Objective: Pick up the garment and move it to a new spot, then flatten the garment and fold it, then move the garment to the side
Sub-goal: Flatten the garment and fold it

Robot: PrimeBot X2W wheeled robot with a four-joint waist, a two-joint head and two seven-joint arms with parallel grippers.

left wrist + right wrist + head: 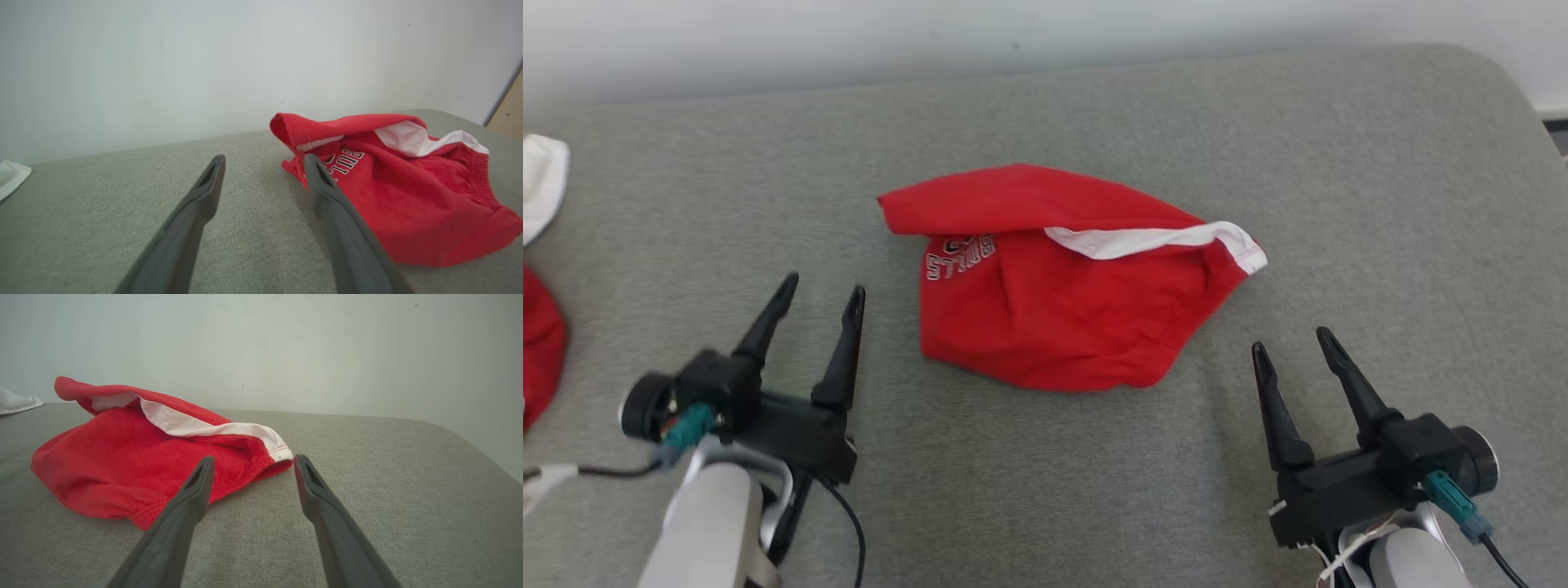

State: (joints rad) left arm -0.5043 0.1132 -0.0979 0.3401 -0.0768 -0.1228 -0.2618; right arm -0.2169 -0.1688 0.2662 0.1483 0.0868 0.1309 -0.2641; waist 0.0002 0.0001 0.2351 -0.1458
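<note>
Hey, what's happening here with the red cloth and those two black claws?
A crumpled red fabric garment with white trim lies bunched on a grey fabric-covered surface. The robot's left end effector and right end effector are open on either side of it, holding nothing. The garment is not yet flattened or folded.

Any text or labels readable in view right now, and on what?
"BUL": white letters on the red garment, the rest tucked under its fold.
Second row just below it: partly hidden and skewed, not surely readable.
No other text.
</note>
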